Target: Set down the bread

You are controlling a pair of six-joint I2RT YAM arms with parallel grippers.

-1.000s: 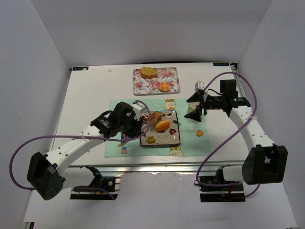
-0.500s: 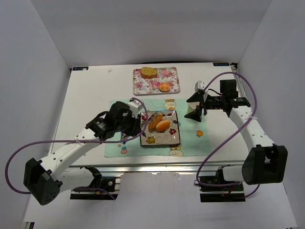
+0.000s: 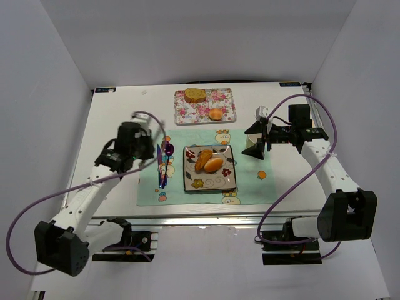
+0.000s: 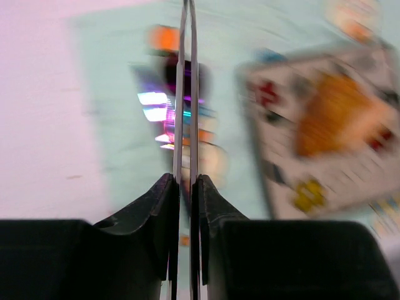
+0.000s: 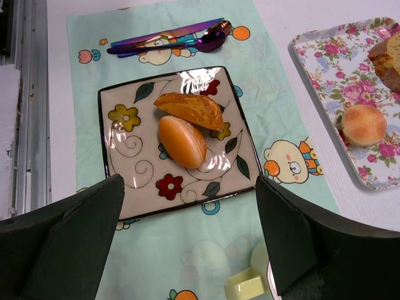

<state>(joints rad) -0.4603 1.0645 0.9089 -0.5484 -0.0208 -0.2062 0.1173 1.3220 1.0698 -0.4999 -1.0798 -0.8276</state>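
Judging by how things lie, a placement looks finished: the square white ceramic plate with painted flowers and a dark rim (image 5: 134, 181) holds two breads side by side and touching, a golden oval bun (image 5: 181, 141) and a browned wedge-shaped slice (image 5: 189, 109), and neither arm is touching them. The left gripper (image 4: 187, 19) hangs over the left part of the pale green cartoon-print placemat (image 5: 187, 262), above the iridescent purple cutlery (image 5: 175, 36), its fingers clenched to a sliver with a pair of thin metal tongs between them. The right gripper (image 3: 254, 140) hovers to the right of the plate, jaws spread wide and empty. On the far side, the rectangular rose-patterned tray (image 5: 325, 69) carries a small round bun (image 5: 362, 125) and a darker chunk of loaf (image 5: 389, 59), well apart. If more bread is wanted, the next move calls for a reach to the tray, with the tongs opened before descending on a bun
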